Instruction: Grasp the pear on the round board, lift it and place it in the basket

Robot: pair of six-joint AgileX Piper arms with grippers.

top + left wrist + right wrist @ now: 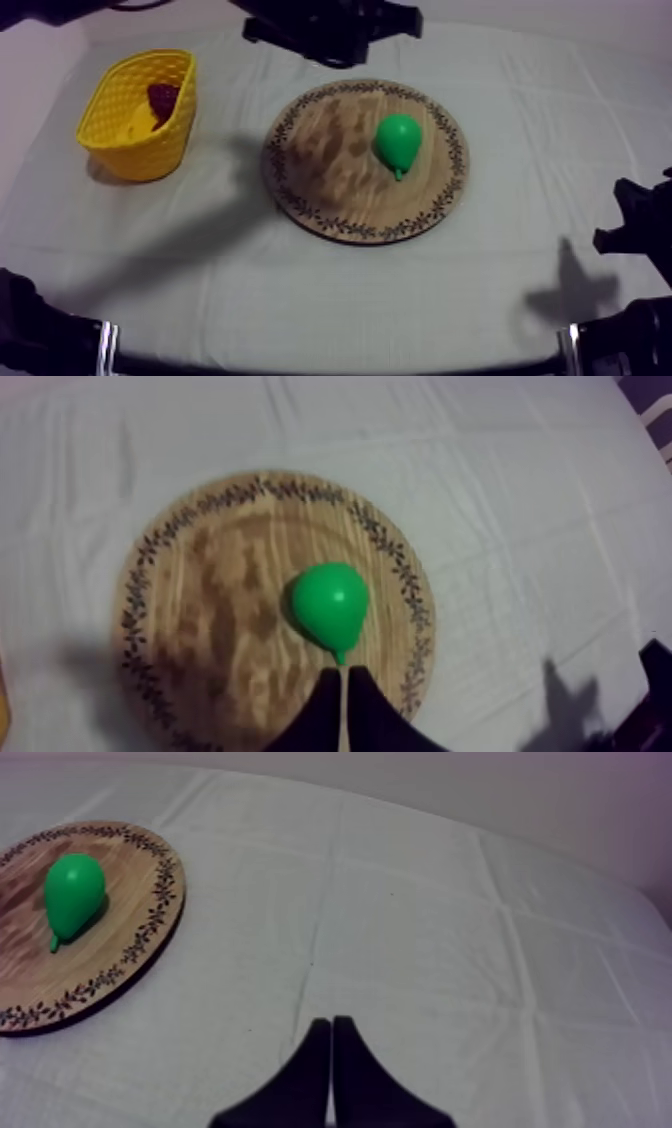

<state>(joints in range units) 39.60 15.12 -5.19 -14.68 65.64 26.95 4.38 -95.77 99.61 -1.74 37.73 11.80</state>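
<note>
A green pear [398,143] lies on its side on the right half of the round wooden board [320,150] in the middle of the table. My left arm [330,25] reaches in over the board's far edge. Its gripper [342,674] is shut on nothing, its fingers a narrow wedge hovering high above the table, out past the board's far edge. The yellow basket [150,150] stands at the far left with a small red fruit [162,97] inside. My right gripper [331,1022] is shut and empty over bare cloth, well right of the pear [73,892] and board [120,942].
My right arm [635,225] rests low at the table's right edge. Open cloth lies between the board and the basket and along the front of the table.
</note>
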